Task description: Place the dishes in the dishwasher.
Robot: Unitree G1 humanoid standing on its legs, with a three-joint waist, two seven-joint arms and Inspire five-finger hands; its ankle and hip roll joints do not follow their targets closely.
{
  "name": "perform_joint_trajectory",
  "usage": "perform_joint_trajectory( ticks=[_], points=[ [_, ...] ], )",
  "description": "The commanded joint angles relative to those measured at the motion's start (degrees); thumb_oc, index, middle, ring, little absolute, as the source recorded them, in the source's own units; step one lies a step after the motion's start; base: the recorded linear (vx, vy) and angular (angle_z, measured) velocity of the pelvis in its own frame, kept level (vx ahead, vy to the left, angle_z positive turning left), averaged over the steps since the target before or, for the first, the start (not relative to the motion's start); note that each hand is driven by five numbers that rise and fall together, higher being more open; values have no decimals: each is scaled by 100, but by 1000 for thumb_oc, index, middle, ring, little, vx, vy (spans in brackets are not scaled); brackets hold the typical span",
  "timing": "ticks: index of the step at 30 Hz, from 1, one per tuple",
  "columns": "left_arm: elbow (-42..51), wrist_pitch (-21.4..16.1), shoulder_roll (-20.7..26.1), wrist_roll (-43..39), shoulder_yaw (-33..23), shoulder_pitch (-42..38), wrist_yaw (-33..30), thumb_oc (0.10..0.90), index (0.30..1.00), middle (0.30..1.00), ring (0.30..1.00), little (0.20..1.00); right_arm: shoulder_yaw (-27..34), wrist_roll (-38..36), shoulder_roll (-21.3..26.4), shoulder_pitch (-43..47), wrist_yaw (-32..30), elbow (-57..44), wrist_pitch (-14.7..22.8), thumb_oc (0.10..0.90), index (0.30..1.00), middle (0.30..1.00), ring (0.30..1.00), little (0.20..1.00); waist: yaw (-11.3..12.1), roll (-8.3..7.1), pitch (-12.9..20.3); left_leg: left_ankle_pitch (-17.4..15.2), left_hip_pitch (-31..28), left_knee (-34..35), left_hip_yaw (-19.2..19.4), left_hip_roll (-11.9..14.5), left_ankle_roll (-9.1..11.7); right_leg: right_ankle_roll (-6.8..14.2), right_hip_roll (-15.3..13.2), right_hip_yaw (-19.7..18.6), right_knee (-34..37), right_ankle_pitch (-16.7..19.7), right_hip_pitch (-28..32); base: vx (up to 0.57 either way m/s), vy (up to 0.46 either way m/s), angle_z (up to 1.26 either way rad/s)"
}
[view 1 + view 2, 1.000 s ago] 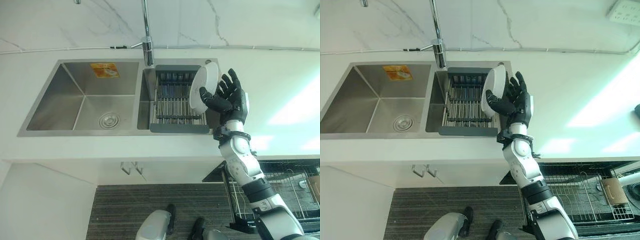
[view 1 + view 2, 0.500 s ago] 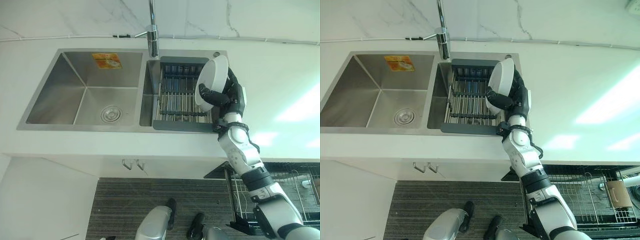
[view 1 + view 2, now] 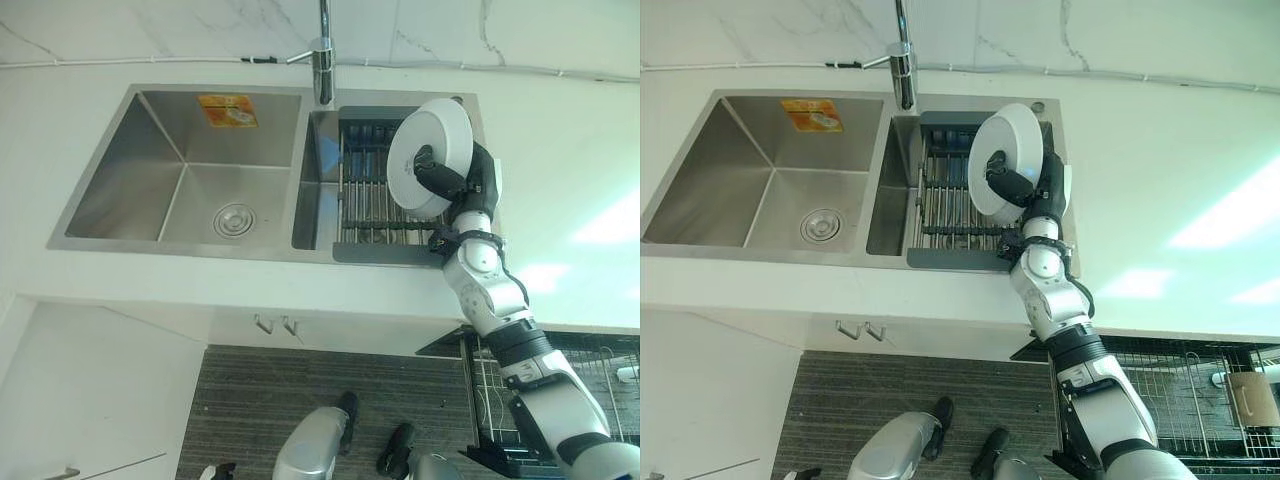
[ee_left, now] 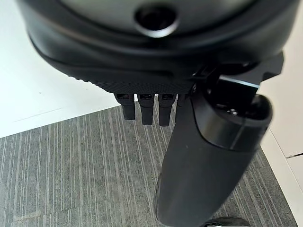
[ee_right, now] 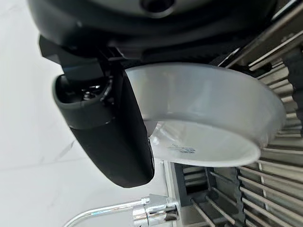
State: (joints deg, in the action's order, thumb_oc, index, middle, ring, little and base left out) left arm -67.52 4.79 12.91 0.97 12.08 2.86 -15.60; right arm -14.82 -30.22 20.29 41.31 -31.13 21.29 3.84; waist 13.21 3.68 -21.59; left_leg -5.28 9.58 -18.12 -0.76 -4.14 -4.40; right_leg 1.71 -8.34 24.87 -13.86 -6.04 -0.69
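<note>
A white bowl [image 3: 430, 158] is held up on edge over the dark drying rack [image 3: 368, 195] in the sink's right basin, its underside facing me. My right hand [image 3: 468, 184] is shut on it, the thumb [image 3: 1002, 177] pressed on the bowl's base and the fingers behind the rim. In the right wrist view the bowl [image 5: 203, 109] sits against the palm with the thumb [image 5: 113, 137] across its edge. My left hand [image 4: 142, 111] hangs over grey carpet, fingers relaxed and holding nothing. The pulled-out dishwasher rack [image 3: 1180, 395] lies below the counter at the lower right.
A tall faucet [image 3: 322, 55] stands behind the divider between the basins. The left basin [image 3: 190, 180] has a drain and an orange sticker. White counter [image 3: 560, 150] spreads to the right of the sink. A brown item [image 3: 1252, 398] lies in the dishwasher rack.
The whole view has shifted, so the camera moved. My right hand's fingers closed round the bowl and turned it, so its underside now faces me above the rack.
</note>
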Motion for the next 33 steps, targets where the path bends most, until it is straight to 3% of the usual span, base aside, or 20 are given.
perform_joint_trajectory(
  ticks=[1,5,6,11,14,18,21,24,26,30,33],
  points=[
    [-121,-26,435,270,359,270,-157,800,900,900,900,900,111,702,355,886,-197,-235,853,400,300,300,300,300,131,-45,377,-511,-104,93,-23,456,393,261,-298,-302,-333,-705,116,0,0,0],
    [-161,-61,430,299,331,269,-172,800,900,900,900,900,84,754,309,811,-222,-453,1442,400,300,300,300,300,109,-60,410,-524,-111,93,9,469,390,277,-296,-336,-333,-706,97,-19,-31,-5],
    [-202,-93,412,308,323,269,-205,800,900,900,900,900,44,758,214,739,-236,-703,1826,400,300,300,300,300,73,-76,433,-538,-128,93,42,484,388,279,-287,-378,-333,-716,86,-41,-63,-12],
    [-268,-133,326,317,209,258,-295,800,900,900,900,900,43,-43,-262,191,145,-1763,2501,400,300,300,300,300,-132,-152,547,-623,-199,93,219,559,371,294,-235,-571,-333,-733,7,-51,-77,-20],
    [-352,-107,248,230,132,236,-385,800,900,900,900,900,208,-144,-346,-407,337,-2760,2613,400,300,300,300,300,-445,-257,722,-719,-269,93,494,690,374,301,-125,-800,-333,-732,-91,-86,-141,-54],
    [-399,-176,101,372,123,195,-600,800,900,900,900,900,782,12,21,-1377,421,-3532,2597,400,300,300,300,300,-840,-419,816,-839,-526,93,926,896,369,302,16,-997,-333,-742,-74,-50,-135,-87],
    [-73,-304,215,1648,539,136,-985,800,900,900,900,900,1351,-310,402,-2288,661,-3679,2877,400,300,300,300,300,-1205,-497,775,-905,-716,93,1239,1029,338,288,126,-1095,-333,-748,-22,-81,-107,-89],
    [351,-227,353,1815,891,-147,-1004,800,900,900,900,900,1869,-402,588,-3210,1102,-3692,3147,400,300,300,300,300,-1620,-498,692,-955,-821,93,1375,1086,289,265,248,-1307,-333,-735,-22,-95,-74,-76],
    [626,-232,407,1729,971,-272,-919,800,900,900,900,900,2152,-593,666,-3634,1386,-3465,3052,400,300,300,300,300,-1857,-467,643,-964,-835,93,1380,1083,298,240,296,-1478,-333,-729,-66,-74,-60,-52],
    [994,-66,462,2041,1089,-318,-728,800,900,900,900,900,2032,-674,564,-4041,2026,-2787,2938,400,300,300,300,300,-2052,-404,528,-952,-776,93,1372,1058,346,240,286,-1593,-333,-699,-189,-80,-35,-12],
    [988,-13,426,2039,1272,-329,-672,800,900,900,900,900,1508,-246,525,-3787,2054,-2041,3104,400,300,300,300,300,-1951,-380,478,-927,-739,93,1295,1027,365,230,255,-1564,-333,-712,-206,-23,-8,-7]
  ],
)
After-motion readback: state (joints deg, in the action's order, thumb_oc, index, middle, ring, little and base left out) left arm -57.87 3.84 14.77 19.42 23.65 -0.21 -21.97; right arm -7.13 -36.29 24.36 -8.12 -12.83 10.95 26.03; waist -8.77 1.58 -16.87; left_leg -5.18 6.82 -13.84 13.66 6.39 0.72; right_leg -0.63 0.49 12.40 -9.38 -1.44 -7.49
